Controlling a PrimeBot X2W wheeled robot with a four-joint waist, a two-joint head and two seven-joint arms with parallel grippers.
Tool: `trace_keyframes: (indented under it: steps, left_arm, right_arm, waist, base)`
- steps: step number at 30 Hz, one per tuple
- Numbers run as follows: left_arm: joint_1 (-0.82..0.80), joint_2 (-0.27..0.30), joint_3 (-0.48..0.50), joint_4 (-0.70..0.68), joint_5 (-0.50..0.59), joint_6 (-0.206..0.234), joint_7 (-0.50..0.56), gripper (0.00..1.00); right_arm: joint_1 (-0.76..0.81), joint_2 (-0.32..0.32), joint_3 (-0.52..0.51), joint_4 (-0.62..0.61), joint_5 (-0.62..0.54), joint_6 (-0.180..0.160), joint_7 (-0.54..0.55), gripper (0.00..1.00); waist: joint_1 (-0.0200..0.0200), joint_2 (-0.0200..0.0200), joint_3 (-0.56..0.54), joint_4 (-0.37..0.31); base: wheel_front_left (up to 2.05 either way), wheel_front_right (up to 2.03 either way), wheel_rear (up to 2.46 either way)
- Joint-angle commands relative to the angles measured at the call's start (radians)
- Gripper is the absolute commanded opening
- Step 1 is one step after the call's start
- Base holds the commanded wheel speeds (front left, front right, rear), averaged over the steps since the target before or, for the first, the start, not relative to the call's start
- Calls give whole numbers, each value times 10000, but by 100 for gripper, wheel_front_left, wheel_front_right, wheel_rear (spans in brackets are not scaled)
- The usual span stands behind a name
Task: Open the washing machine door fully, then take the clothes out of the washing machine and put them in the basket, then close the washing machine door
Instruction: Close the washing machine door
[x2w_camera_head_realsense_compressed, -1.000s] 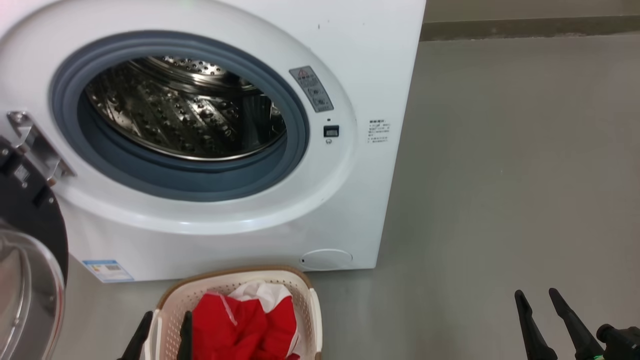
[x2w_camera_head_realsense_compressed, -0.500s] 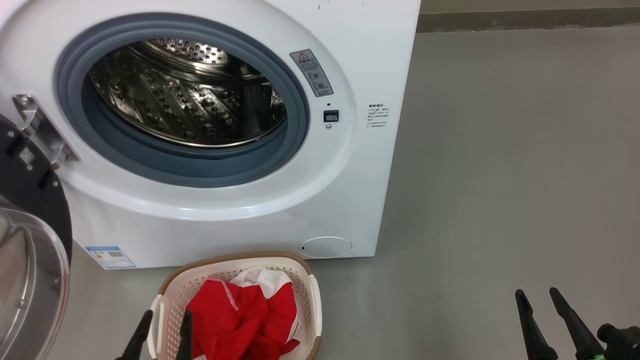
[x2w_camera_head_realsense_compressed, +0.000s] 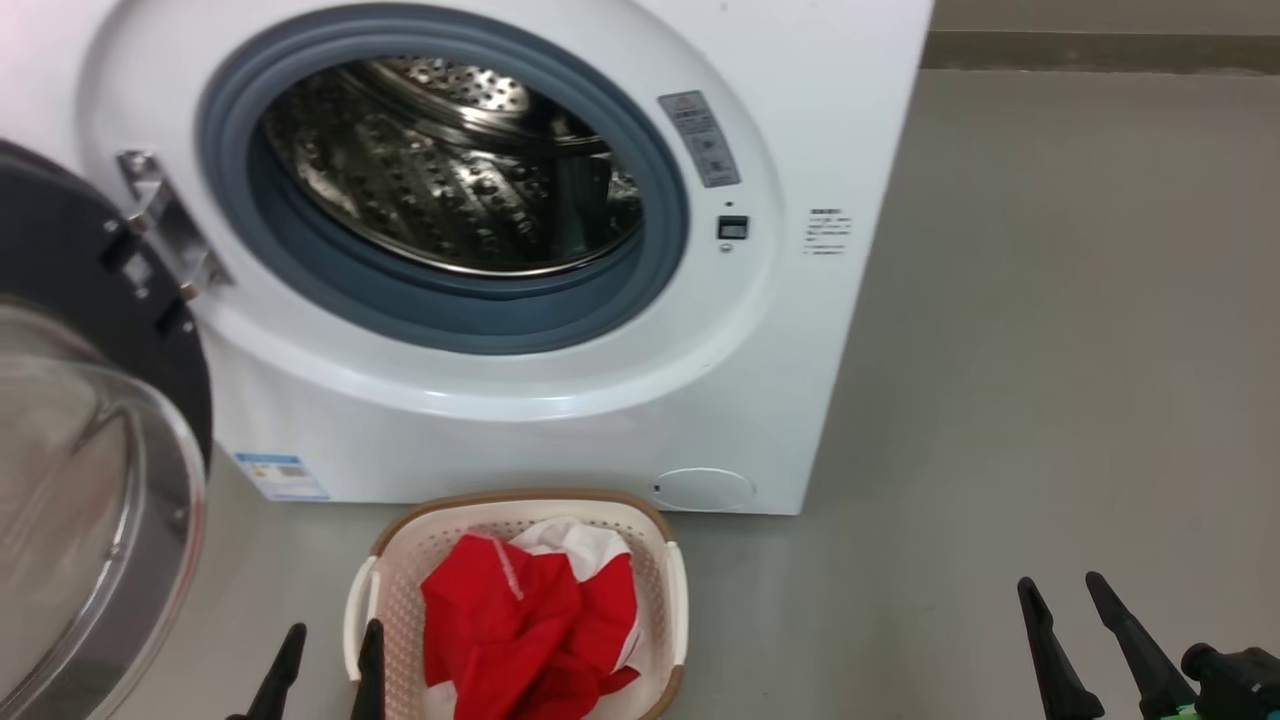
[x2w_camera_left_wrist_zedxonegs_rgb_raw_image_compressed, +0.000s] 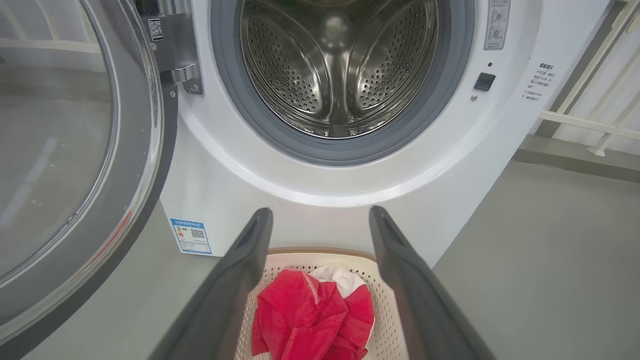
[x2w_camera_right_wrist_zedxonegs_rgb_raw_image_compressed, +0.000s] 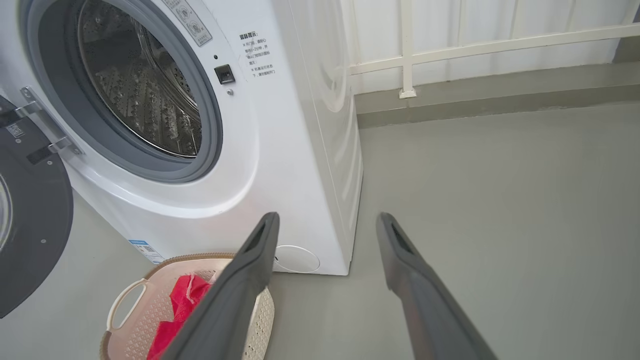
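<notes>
In your head view the washing machine door (x2w_camera_head_realsense_compressed: 90, 450) stands swung open on the left, nearest your left gripper (x2w_camera_head_realsense_compressed: 333, 630), fingers apart and empty; the clothes (x2w_camera_head_realsense_compressed: 530, 620) lie in the basket (x2w_camera_head_realsense_compressed: 520, 498). Your left wrist view puts the door (x2w_camera_left_wrist_zedxonegs_rgb_raw_image_compressed: 75, 150) left of its forward-pointing fingers. Your right wrist view shows the right gripper (x2w_camera_right_wrist_zedxonegs_rgb_raw_image_compressed: 327, 215) spread, empty, well away.

Grey floor (x2w_camera_head_realsense_compressed: 1050, 300); white railing (x2w_camera_right_wrist_zedxonegs_rgb_raw_image_compressed: 406, 50) along far edge.

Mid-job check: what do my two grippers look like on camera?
They match: the left gripper and right gripper each have two long, matte dark-grey jaws tapering to narrow tips, with a shallow slot near the end. A black rounded fitting with a green glow adjoins the right one.
</notes>
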Motion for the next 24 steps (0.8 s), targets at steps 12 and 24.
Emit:
trace_keyframes:
  steps: [12,24]
  left_arm:
    - [-52,49,-266,-226,-517,857,-122,100]
    - [401,49,-668,-625,-989,1460,-122,100]
  right_arm:
    - [-539,-505,650,-79,-2,65,-65,100]
    - [-673,-571,1249,40,23,65,-65,100]
  waist:
    - [0,0,-73,2694]
    - [0,0,-144,4241]
  base:
    - [0,0,0]
    - [0,0,0]
